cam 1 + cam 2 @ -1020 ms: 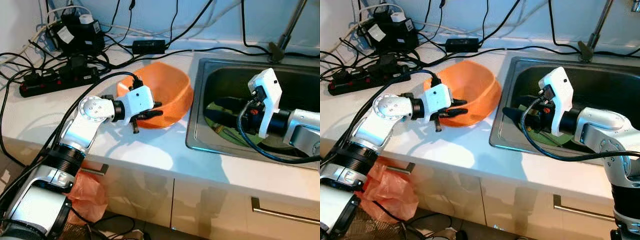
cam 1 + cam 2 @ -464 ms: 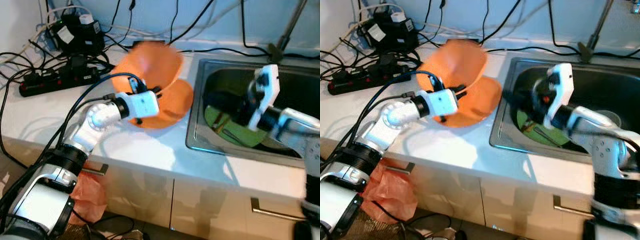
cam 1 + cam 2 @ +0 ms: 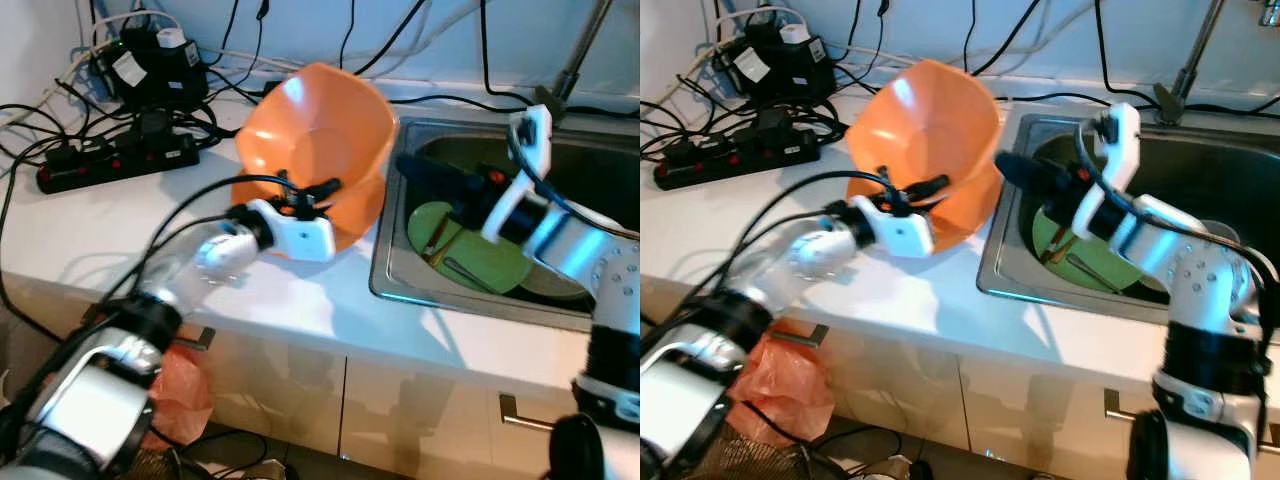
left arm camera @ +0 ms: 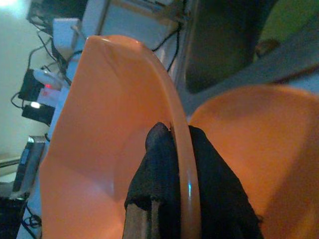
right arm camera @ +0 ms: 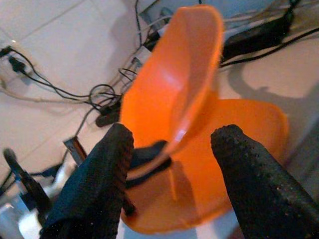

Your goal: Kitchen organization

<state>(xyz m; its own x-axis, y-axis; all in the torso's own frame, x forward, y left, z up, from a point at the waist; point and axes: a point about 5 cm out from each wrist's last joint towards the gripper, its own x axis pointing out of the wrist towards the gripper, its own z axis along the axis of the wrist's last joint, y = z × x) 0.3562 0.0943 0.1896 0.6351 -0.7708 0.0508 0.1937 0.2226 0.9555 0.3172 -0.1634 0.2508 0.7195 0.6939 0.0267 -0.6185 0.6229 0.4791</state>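
The two eye views look from above, forward and down, at the white counter (image 3: 300, 290) and the sink (image 3: 1200, 180), almost the same scene. The left wrist view is very near the orange bowl (image 4: 114, 124); the right wrist view faces this bowl from the sink side

White countertop (image 3: 90, 230) above pale cabinet drawers (image 3: 440, 425).

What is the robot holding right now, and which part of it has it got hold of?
The left gripper holds an orange bowl by its rim, jaws pinched across the edge, tipping it up off a second orange bowl. The right gripper is open and holds nothing.
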